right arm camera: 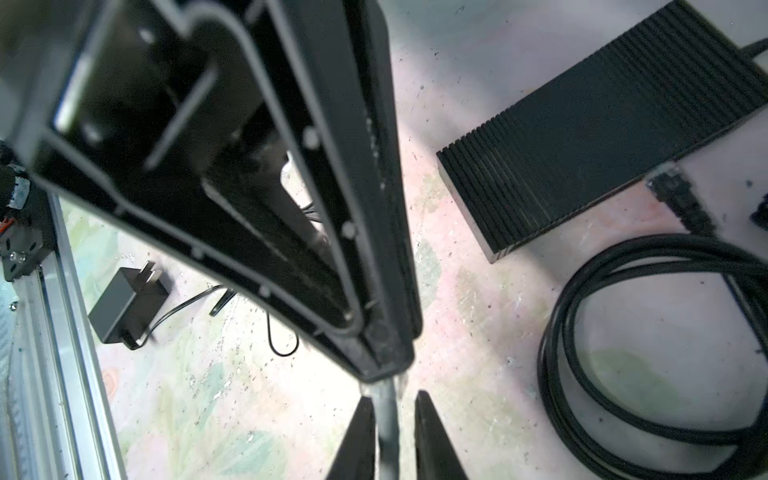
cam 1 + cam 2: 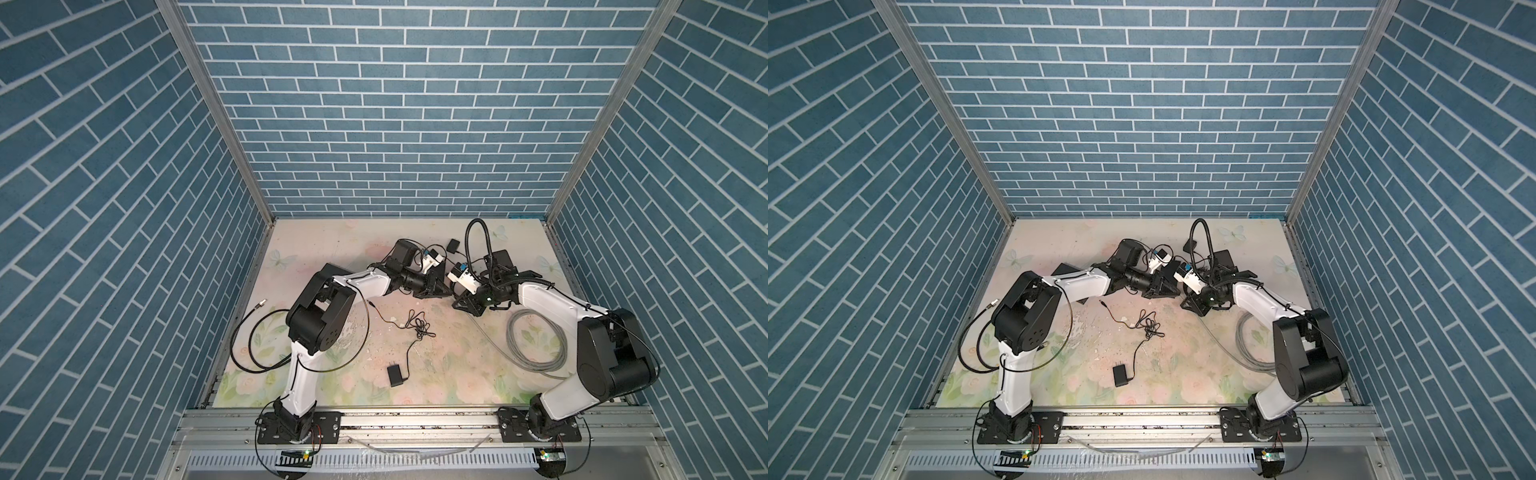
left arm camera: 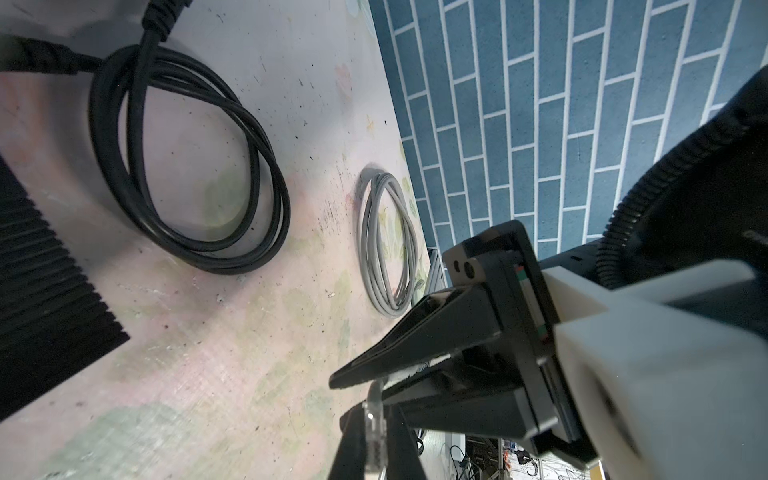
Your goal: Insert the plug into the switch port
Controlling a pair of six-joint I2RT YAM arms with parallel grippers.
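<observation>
- The plug [image 3: 375, 428], clear-bodied, is pinched at the fingertips of the left gripper [image 3: 374, 409], whose jaws are closed on it.
- The right gripper [image 1: 392, 397] is met tip to tip. Its jaws stand slightly apart on either side of the grey cable [image 1: 388, 432], with a gap visible on 1 side.
- The plug's long axis is seen to run in line with the cable, from 1 gripper into the other, above the middle of the table [image 2: 457, 374].
- The left arm is judged the nearer, being the only 1 gripping.
- The switch port cannot be identified in the 4 views, so its bearing from the plug is left undetermined.
</observation>
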